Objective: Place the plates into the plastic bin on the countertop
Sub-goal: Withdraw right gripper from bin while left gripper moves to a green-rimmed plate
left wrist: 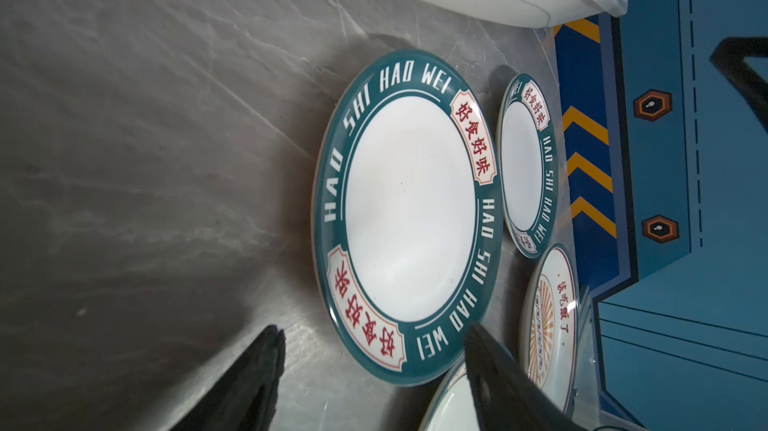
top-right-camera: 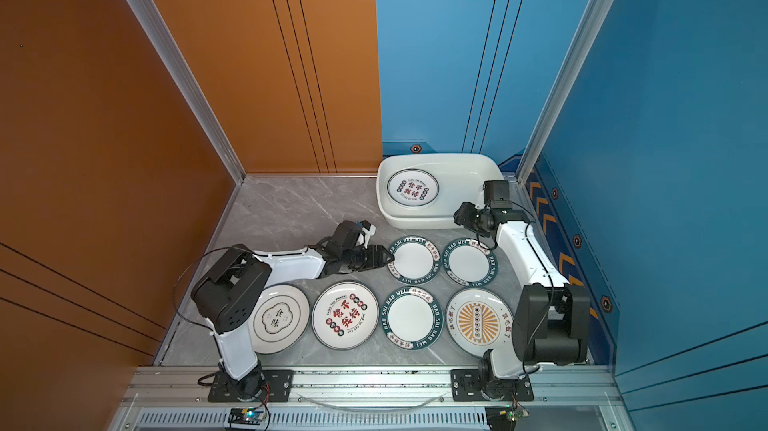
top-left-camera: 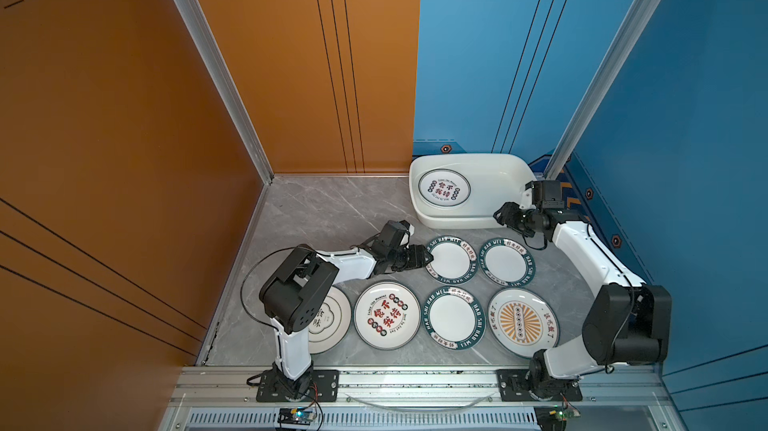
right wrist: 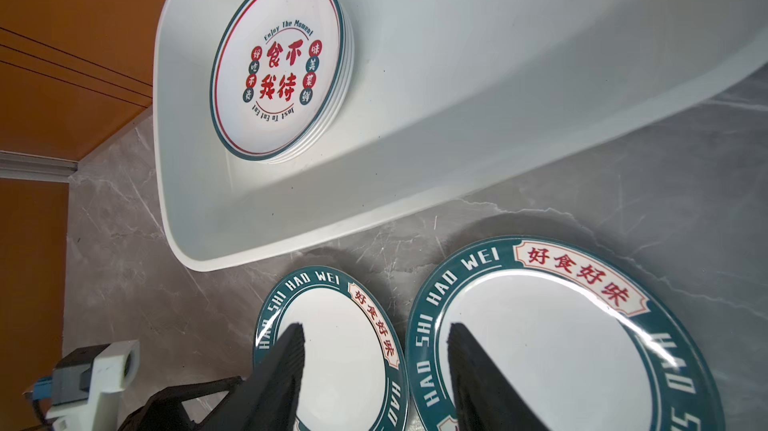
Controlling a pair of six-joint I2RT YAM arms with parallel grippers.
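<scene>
Several plates lie on the grey countertop. My left gripper is open and low at the left edge of a teal-rimmed plate; the plate's near rim sits between the fingertips with a gap on both sides. My right gripper is open and empty. It hovers by the front right corner of the plastic bin, above a second teal-rimmed plate. Inside the bin is a small stack of plates.
The front row holds a plate half hidden under my left arm, a red-lettered plate, a third teal-rimmed plate and a sunburst plate. Orange and blue walls enclose three sides; an aluminium rail runs along the front.
</scene>
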